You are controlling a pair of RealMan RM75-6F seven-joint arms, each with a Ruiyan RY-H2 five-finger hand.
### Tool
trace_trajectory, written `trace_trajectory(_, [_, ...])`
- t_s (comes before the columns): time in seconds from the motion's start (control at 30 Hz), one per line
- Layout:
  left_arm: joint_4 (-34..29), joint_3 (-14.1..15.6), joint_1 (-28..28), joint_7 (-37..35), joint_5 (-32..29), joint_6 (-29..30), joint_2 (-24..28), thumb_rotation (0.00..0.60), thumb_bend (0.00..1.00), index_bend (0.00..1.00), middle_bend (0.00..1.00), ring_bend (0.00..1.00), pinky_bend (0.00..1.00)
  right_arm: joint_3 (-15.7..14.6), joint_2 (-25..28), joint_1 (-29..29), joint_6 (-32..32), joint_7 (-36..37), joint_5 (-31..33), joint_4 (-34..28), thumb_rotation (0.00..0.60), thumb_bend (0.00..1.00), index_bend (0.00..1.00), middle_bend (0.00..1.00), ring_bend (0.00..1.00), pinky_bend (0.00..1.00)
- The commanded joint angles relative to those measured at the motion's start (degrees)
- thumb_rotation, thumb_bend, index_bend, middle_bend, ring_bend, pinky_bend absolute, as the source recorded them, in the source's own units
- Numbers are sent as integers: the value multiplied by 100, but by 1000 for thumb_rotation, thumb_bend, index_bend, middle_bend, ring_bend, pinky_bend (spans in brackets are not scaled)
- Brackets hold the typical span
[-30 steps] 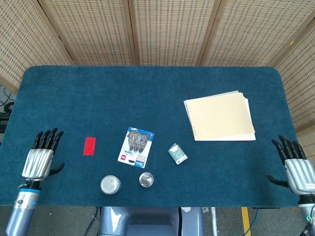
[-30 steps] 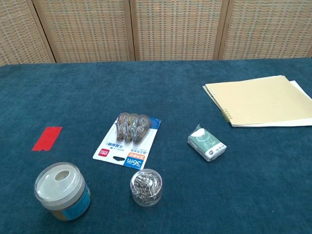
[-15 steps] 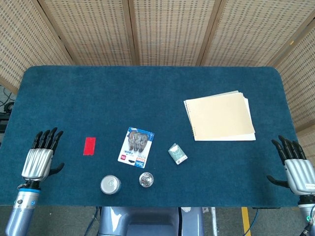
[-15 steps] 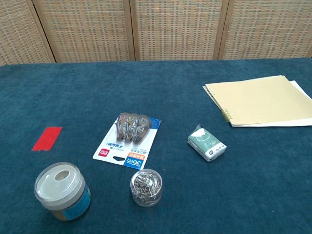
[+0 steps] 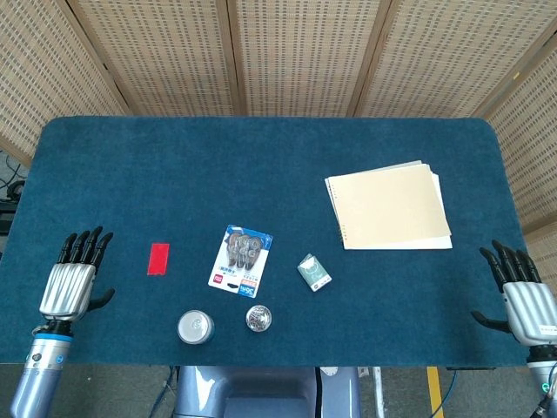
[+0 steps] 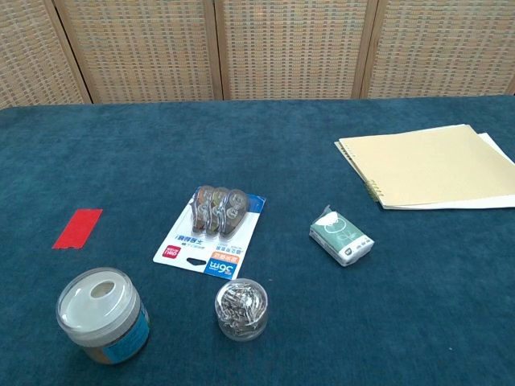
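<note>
The blue table [image 5: 261, 165] lies before me; my left hand [image 5: 71, 283] and right hand [image 5: 520, 294] rest empty, fingers spread, at its near corners. Nearest my left is the red strip [image 5: 157, 258] (flat, so I'd judge a light fingertip pinch at its edge works best).

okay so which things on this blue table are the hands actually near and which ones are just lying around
Nearest the hands:
- left hand, open, holding nothing: flat red rectangular strip
- right hand, open, holding nothing: tan spiral-bound notebook

Lying about:
- blister card of correction tapes
- small green-and-white packet
- clear round tub of metal clips
- white-lidded round jar
</note>
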Motion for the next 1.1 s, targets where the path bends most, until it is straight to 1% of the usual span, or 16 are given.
trace_trajectory(0.03, [3, -4, 2, -2, -1, 6, 0, 600, 228, 0, 0, 0, 0, 2, -4, 1, 1, 1, 1, 3, 600, 53, 0, 0, 0, 0])
trace_trajectory(0.3, [30, -3, -10, 5, -27, -26, -18, 600, 232, 0, 0, 0, 0, 5, 8, 4, -14, 26, 13, 0, 600, 53, 0, 0, 0, 0])
trace_trajectory(0.43, [95, 2, -43, 44, -73, -103, -62, 600, 273, 0, 0, 0, 0, 6, 14, -2, -6, 42, 16, -3, 600, 53, 0, 0, 0, 0])
trace_trajectory(0.57, [195, 16, -96, 89, -128, -223, -133, 600, 279, 0, 0, 0, 0, 8, 12, 5, -29, 44, 33, 5, 600, 53, 0, 0, 0, 0])
trace_trajectory(0.7, [285, 3, -135, 89, -143, -270, -201, 600, 320, 0, 0, 0, 0, 13, 6, 9, -33, 42, 40, 8, 600, 53, 0, 0, 0, 0])
trace_trajectory(0.9, [361, -11, -182, 102, -202, -343, -273, 600, 320, 0, 0, 0, 0, 14, 10, 7, -34, 51, 46, 7, 600, 53, 0, 0, 0, 0])
trace_trajectory(1.1, [472, -64, -321, 185, -375, -566, -422, 600, 315, 0, 0, 0, 0, 20, 7, 7, -38, 54, 61, 11, 600, 53, 0, 0, 0, 0])
